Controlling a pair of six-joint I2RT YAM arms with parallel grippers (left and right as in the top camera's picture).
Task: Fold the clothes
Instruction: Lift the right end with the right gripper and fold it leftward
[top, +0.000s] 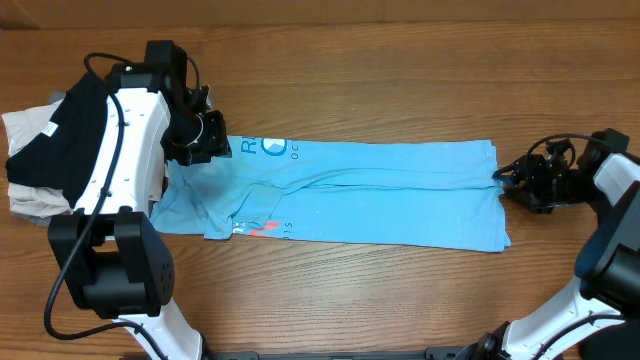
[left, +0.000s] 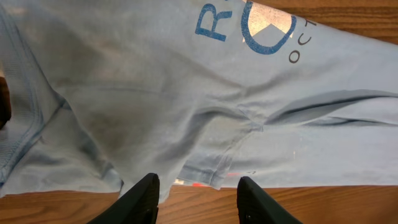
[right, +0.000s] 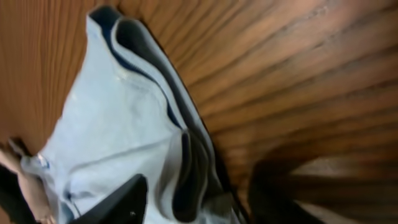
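**Wooden table, one shirt drawn out long**

Wood-grain table (top: 400, 70) ran bare under both arms, and the sky-blue T-shirt (top: 350, 195) lay flat across its middle. It stretched from nine o'clock to three o'clock as a narrow band, its sides already turned in. The printed lettering (top: 268, 148) and small red-orange mark (top: 262, 228) sat at the nine o'clock end, where the cloth bunched and wrinkled.

Over that rumpled end, at about ten o'clock, hung the left gripper (top: 200, 135). Its wrist view showed the jaws parted above the fabric with nothing between them, released, I judged, so it could pick a fresh hold on the loose corner.

At three o'clock the right gripper (top: 520, 180) met the hem. Its fingers (right: 124, 199) stood wide, the layered edge lying between them but not pinched. That looked like a pose for taking the hem and drawing it slightly outward.

Farther out, at the table's nine o'clock edge, a black garment (top: 60, 130) lay heaped on pale garments (top: 25, 195), apparently waiting their turn.
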